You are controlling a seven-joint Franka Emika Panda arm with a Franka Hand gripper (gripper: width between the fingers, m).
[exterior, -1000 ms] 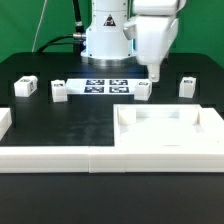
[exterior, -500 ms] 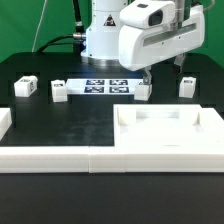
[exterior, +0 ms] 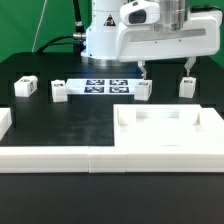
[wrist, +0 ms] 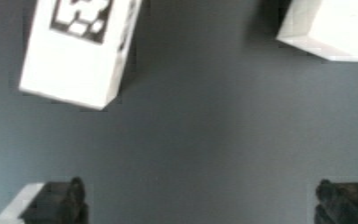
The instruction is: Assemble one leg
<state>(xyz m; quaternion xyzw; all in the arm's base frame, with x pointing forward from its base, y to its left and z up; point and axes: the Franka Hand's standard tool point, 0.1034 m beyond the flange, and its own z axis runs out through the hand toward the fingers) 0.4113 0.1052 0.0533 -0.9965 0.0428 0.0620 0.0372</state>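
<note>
Far left of the exterior view: a short border bar sits at the edge of the black worktop, w/ a long border bar running along the front. Behind them stands the 1st leg, a small white block w/ a tag on its face. The 2nd leg is near it, not touching.

Next comes the marker board, lying flat in front of the arm base. The 3rd leg is just beside the board's right end; can't tell if they touch. Nearer the front is the tray piece, big, white, raised rims, nothing in it. The 4th leg is further right, well apart from the 3rd.

The pincer hangs above the gap btwn the 3rd & 4th legs w/ the hand turned sideways. Its fingers are spread wide. From here one lines up roughly over each of those two legs, clear of both. It's holding nothing.

Wrist cam: two dark fingertips far apart, only bare worktop btwn them. Beyond them lie two white blocks, well apart & clear of the fingers. One is a tagged block; the other block is cut off by the frame edge. Can't tell which leg is which in this view.
</note>
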